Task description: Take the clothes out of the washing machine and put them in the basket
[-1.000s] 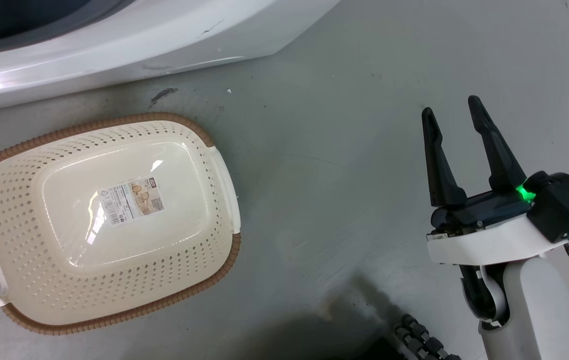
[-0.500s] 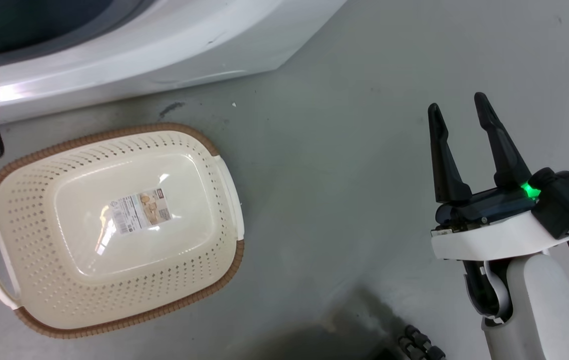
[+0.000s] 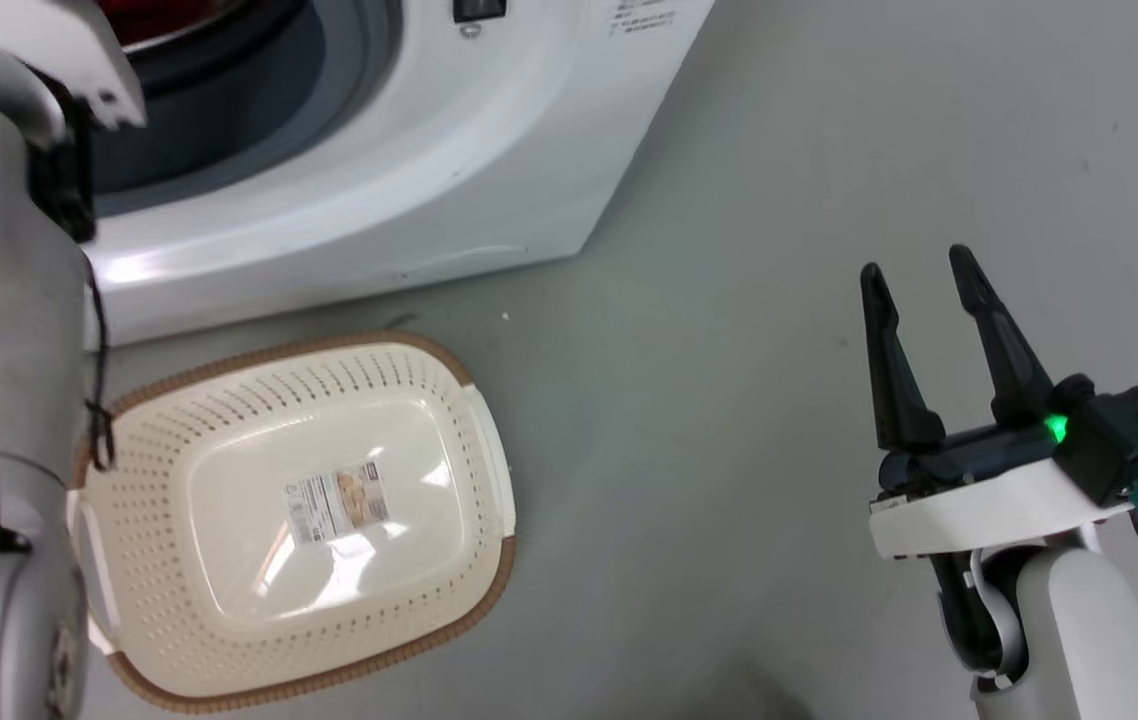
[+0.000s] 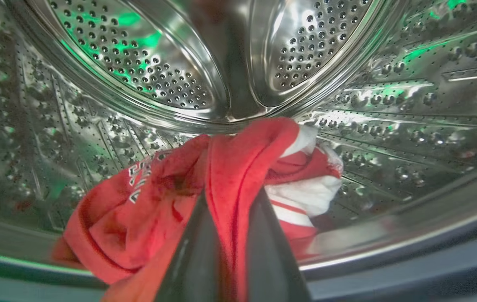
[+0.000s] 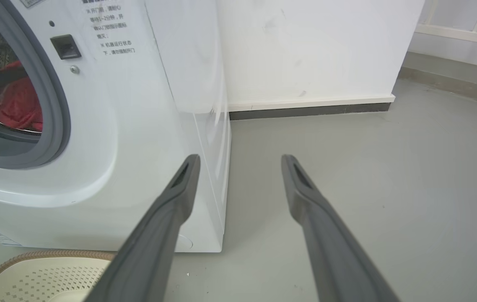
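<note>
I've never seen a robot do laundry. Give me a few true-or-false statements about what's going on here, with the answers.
1. The basket holds nothing but a label. True.
2. The right gripper holds a garment. False: it is open and empty, above the floor.
3. The left gripper is shut on the red clothes inside the drum. True.
4. The basket stands on top of the washer. False: it stands on the floor in front of it.
</note>
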`<state>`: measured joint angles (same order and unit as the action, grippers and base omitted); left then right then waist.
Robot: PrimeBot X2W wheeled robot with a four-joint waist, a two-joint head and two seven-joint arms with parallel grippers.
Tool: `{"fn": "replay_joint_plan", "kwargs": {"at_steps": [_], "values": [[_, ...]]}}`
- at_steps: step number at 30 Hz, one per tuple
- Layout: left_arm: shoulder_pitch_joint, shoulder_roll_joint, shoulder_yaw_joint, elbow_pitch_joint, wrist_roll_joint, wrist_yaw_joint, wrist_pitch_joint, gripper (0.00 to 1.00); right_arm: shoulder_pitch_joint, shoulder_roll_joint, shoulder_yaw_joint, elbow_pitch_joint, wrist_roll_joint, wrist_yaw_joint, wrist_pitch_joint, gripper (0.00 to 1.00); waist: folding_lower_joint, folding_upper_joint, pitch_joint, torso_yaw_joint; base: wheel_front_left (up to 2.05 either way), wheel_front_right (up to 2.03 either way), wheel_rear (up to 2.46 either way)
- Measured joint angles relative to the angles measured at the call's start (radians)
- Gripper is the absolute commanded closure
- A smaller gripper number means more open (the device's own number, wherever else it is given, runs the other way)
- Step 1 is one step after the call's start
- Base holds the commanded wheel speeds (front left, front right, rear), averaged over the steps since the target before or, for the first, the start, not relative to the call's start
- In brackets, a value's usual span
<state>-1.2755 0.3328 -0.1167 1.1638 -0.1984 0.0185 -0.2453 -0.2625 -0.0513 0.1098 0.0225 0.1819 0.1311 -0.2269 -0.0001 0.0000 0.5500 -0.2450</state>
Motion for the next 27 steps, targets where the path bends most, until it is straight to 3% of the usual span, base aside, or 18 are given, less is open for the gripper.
{"fn": "replay_joint_plan", "kwargs": {"at_steps": [5,27], "values": [[0.108,-0.034,0.018,-0.017,-0.029,-0.010,-0.015,1.00,0.044,0.000,-0.015,-0.003,-0.018,0.000,0.020,0.00,-0.0001,0.0000,-0.084,0.015,0.00,0.00,0.00],[0.491,-0.144,0.043,-0.507,0.021,-0.024,-0.018,1.00,0.193,0.000,-0.069,-0.057,-0.050,0.000,0.105,0.00,-0.0002,0.0000,-0.387,0.136,0.00,0.00,0.00]]}}
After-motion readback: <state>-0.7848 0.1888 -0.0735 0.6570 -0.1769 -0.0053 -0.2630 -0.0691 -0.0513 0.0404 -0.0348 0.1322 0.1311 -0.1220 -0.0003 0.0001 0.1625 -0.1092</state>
